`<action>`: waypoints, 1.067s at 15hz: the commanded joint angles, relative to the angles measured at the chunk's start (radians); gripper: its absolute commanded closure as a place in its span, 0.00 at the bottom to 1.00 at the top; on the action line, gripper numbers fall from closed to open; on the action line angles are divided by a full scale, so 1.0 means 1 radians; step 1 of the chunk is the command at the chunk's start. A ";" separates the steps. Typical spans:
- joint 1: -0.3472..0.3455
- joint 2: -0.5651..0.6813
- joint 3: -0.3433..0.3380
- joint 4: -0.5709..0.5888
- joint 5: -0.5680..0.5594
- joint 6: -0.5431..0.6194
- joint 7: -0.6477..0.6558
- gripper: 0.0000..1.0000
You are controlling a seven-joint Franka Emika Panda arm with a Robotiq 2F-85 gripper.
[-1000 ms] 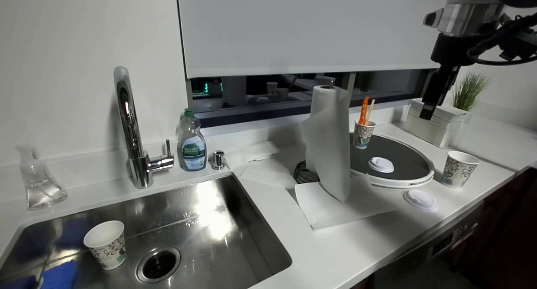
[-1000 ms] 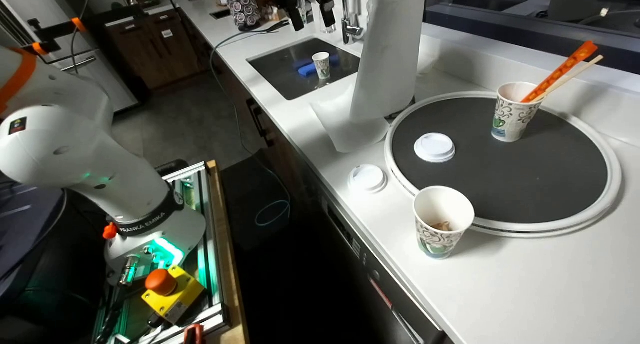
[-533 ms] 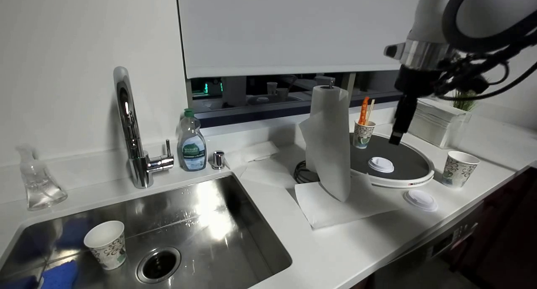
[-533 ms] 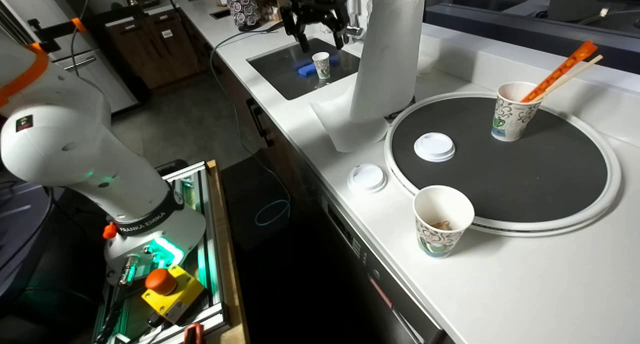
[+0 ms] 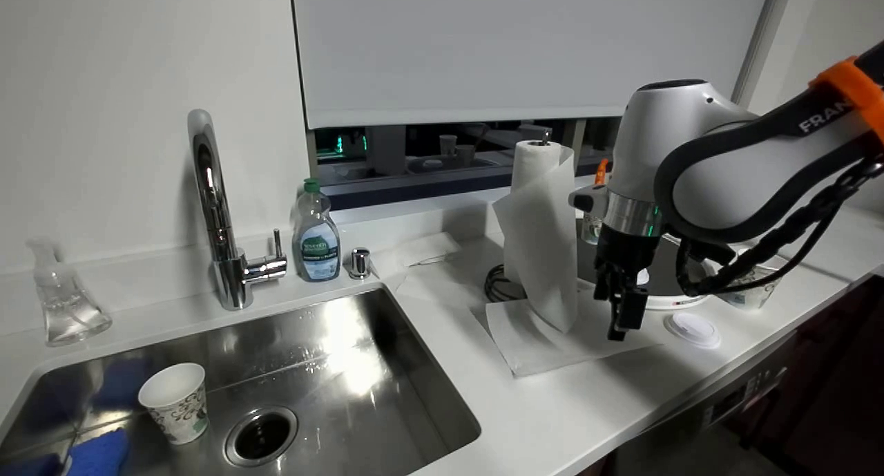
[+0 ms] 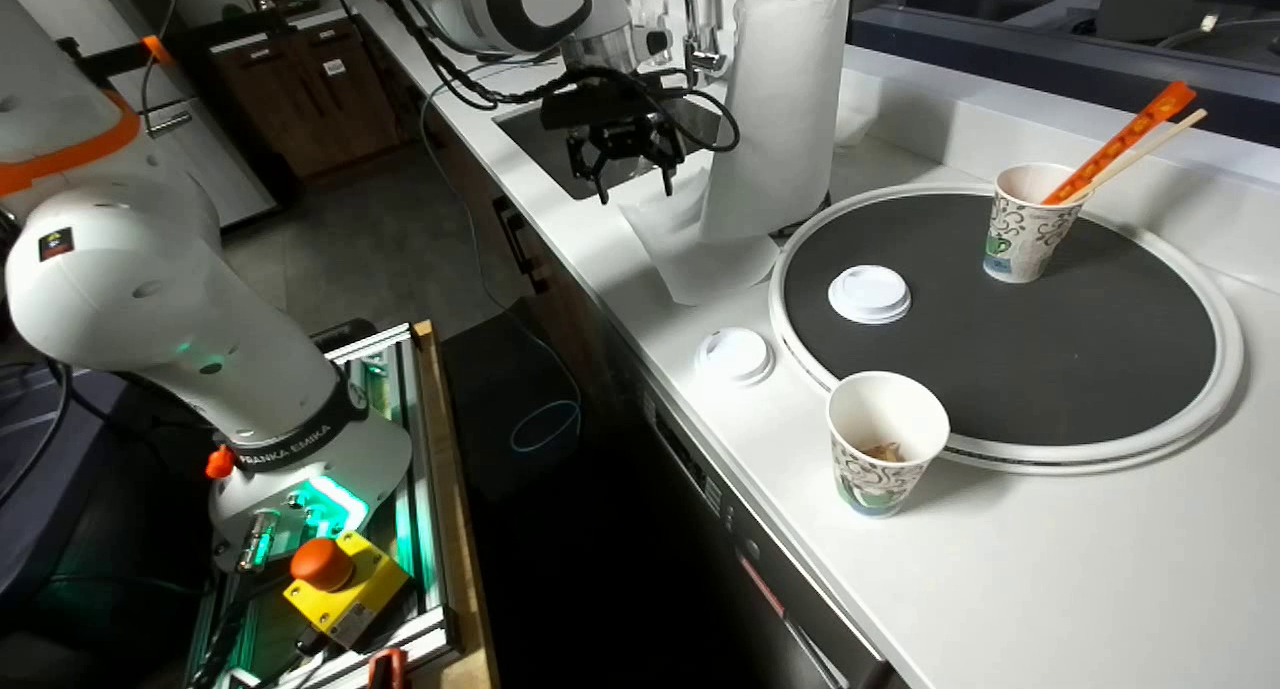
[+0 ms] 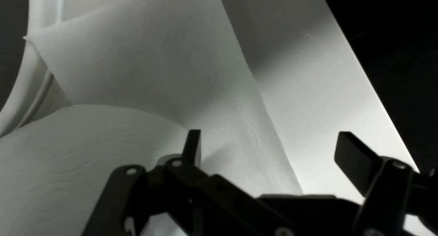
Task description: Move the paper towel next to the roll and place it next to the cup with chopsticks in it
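1. White wall (image 5: 138, 151) behind white countertop (image 5: 525, 417)
2. Pale window shade (image 5: 525, 48) hangs flat; below it, narrow dark window strip (image 5: 421, 144) carries reflections
3. Wood-front cabinets (image 6: 300, 109) and gray floor (image 6: 360, 239) visible in an exterior view
4. Light dim overall; deep shadow below countertop edge

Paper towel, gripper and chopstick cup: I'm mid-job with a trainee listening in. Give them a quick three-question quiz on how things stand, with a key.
1. True or false: the gripper is open.
2. The cup with chopsticks stands: (a) in the sink; (b) on the dark turntable; (c) on the floor.
3. What tall white thing stands upright next to the paper towel?

Key:
1. True: its jaws stand apart in the wrist view.
2. b.
3. The roll.
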 commanded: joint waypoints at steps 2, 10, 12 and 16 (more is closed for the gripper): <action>-0.018 0.001 0.017 0.008 0.001 -0.002 0.001 0.00; -0.022 -0.065 0.039 -0.194 -0.269 0.388 0.047 0.00; -0.019 -0.069 0.035 -0.227 -0.326 0.436 0.103 0.00; -0.040 -0.065 0.032 -0.240 -0.416 0.387 0.229 0.00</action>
